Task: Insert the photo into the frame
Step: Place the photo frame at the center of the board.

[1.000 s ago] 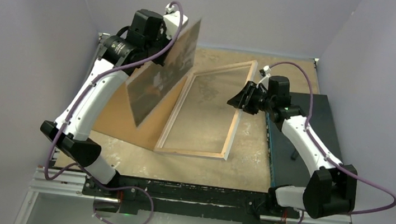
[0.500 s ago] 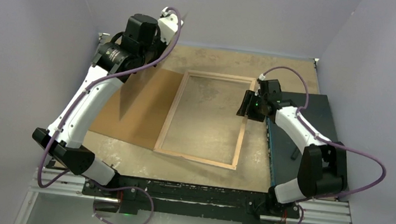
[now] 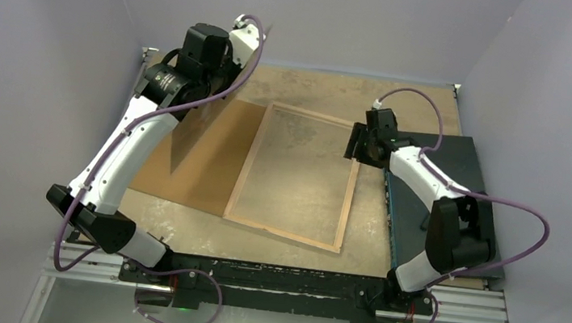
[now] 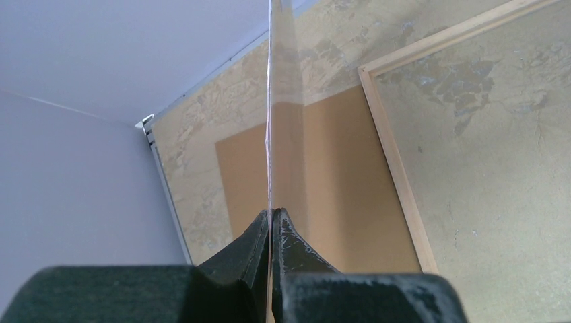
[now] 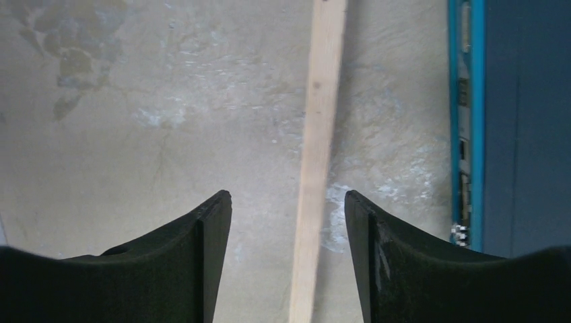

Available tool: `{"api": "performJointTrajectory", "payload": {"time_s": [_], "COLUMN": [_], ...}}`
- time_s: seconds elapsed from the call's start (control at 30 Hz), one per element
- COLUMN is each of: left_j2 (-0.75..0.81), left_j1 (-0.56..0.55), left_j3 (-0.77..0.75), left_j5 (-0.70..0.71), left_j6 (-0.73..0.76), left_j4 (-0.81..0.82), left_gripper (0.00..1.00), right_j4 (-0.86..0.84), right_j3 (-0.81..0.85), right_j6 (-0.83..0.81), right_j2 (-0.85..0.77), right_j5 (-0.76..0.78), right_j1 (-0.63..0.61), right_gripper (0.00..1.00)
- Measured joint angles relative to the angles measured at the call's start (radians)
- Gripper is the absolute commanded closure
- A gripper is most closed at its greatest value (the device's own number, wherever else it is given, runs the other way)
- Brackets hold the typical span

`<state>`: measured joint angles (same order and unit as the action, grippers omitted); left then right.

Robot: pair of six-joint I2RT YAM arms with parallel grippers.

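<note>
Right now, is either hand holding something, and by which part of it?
The left hand pinches a thin sheet by its near edge; seen edge-on, I cannot tell which sheet. The right hand is open and holds nothing.

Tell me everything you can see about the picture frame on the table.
The frame is a large thin-railed rectangle of light wood, lying flat and slightly skewed on the table, whose mottled surface shows through the opening. Its left rail meets the brown board. The open right hand hovers over the right rail near the far corner, apparently not touching.
</note>
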<state>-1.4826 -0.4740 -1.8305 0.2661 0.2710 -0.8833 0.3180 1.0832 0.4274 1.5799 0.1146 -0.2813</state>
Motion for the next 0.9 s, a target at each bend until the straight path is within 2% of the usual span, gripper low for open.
{"api": "performJointTrajectory", "payload": {"time_s": [0.2,0.37,0.5,0.73,0.9], "left_j2": [0.014,0.024,0.035,0.044,0.059], "left_j1": [0.000,0.000,0.000,0.000,0.000], "left_j3": [0.025,0.048,0.074,0.110,0.129], "left_j5": [0.010,0.019,0.028,0.038,0.036], "left_j6": [0.003,0.002,0.003,0.002,0.000], "left_j4": [0.005,0.006,0.010,0.028,0.039], "left_gripper": [1.00,1.00,1.00,1.00,1.00], "right_j4": [-0.056,-0.074,-0.039,-0.014,-0.017], "right_j3": [-0.017,-0.156,-0.286,-0.322,-0.314], "right_j6": [0.095,0.207,0.257,0.272,0.235], "right_j2": [-0.005,-0.030,-0.131,-0.164,-0.143], "right_j5": [0.061,0.076,0.076,0.069,0.069], "right_j1": [-0.198,-0.341,-0.326,-0.298,-0.178], "right_gripper": [0.34,0.38,0.39,0.38,0.36]}}
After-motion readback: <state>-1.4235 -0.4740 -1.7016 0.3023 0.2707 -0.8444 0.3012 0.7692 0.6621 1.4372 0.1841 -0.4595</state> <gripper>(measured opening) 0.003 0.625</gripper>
